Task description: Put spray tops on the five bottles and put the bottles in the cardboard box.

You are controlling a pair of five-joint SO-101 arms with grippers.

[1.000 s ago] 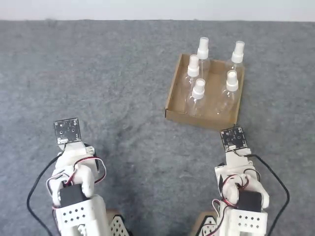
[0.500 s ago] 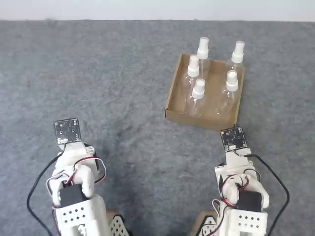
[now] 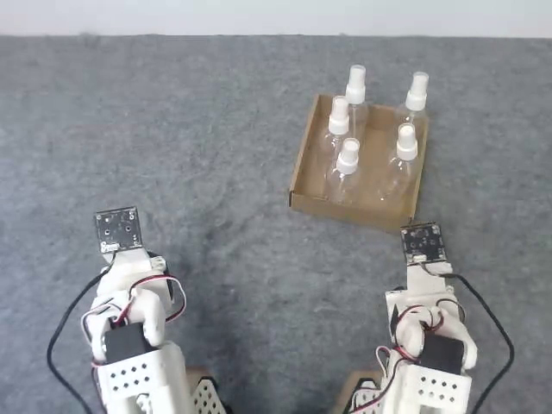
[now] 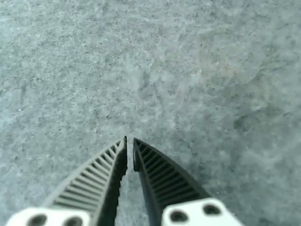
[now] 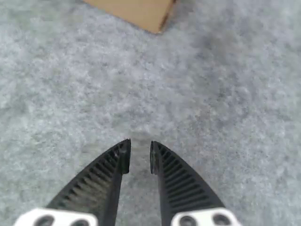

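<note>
— Left hand [image 4: 130,141], panel a: black ribbed jaws pressed together with nothing between them, low over the grey felt-like counter [image 4: 150,56]. I hold it closed because it has nothing to carry.

— And the right hand [image 5: 139,156]?

— Panel b: jaws a narrow slit apart, empty, over bare counter just short of a near corner of the shallow brown cardboard box [image 5: 136,12]. In the high view both arms sit folded at my edge of the counter. The left arm [image 3: 129,293] is well apart from the box, and the right arm [image 3: 427,302] is just in front of its front wall.

— Where are the bottles?

— Five clear plastic bottles [image 3: 345,179] stand upright in the cardboard box [image 3: 304,164]. Three are toward the left arm's side and two toward the right arm's. The bases of the two rear ones are hard to see, but I take them to be inside too. Each wears a white spray top [image 3: 348,155]. Standing upright keeps the tops apart, and the box walls hold the group together.

— What remains?

— By my judgement, nothing: every bottle looks capped and boxed. The hands sit off the box, where they cannot tip a tall, narrow bottle.
</note>
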